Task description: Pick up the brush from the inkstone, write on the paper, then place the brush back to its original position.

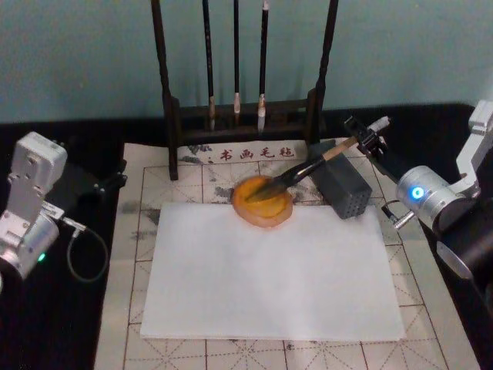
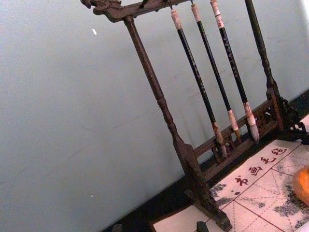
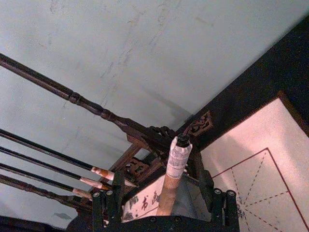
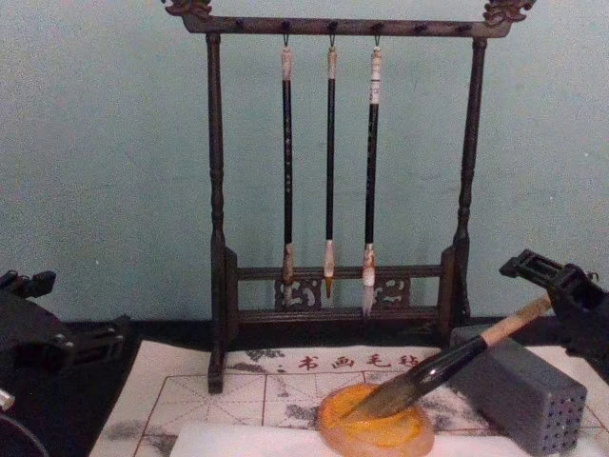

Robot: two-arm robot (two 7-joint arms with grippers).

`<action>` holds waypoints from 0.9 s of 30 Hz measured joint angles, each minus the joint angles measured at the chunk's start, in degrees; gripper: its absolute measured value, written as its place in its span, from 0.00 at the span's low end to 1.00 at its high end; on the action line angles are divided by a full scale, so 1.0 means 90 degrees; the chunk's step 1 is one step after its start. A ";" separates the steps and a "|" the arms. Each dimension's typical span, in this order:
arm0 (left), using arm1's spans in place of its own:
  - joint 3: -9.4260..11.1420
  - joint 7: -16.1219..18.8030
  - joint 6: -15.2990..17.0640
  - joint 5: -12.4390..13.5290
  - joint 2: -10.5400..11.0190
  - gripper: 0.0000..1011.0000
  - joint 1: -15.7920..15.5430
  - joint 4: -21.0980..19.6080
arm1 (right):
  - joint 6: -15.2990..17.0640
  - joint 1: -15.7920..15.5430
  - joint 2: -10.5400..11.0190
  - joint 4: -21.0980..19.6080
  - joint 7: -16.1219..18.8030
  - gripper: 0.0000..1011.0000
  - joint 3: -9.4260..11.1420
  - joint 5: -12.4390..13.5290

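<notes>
Straddling the tan handle of the brush (image 1: 308, 168) just below its white cap, the right pincer (image 1: 368, 137) sits at the far right of the black table (image 1: 54, 331). Its fingers (image 3: 108, 205) stand apart on either side of the handle, with gaps showing, not clamped. Brush tilted: dark tuft down in the orange inkstone (image 1: 263, 223), handle rising rightward over the grey holed block (image 1: 345, 191). Inkstone sits at the far edge of the white paper (image 1: 269, 285), on the gridded mat (image 1: 139, 231). Rack (image 4: 217, 190) behind, three thin brushes (image 4: 330, 162) hanging. Left pincer (image 1: 114, 179) parked at the left, beside the mat, fingers apart, holding nothing
</notes>
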 joint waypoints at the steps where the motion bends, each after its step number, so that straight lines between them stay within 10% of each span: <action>1: 0.0000 0.0000 0.0000 0.0000 0.0000 0.99 0.0000 0.0000 | -0.0007 0.0000 0.0015 -0.0004 -0.0012 0.99 -0.0019 0.0018; 17: 0.0000 0.0000 0.0000 0.0000 0.0000 0.99 0.0000 0.0000 | -0.0016 0.0002 0.0024 -0.0012 -0.0018 0.98 -0.0025 0.0028; 27: 0.0000 0.0000 0.0000 0.0000 0.0000 0.99 0.0000 0.0000 | -0.0011 -0.0003 0.0021 -0.0013 -0.0011 0.75 -0.0019 0.0021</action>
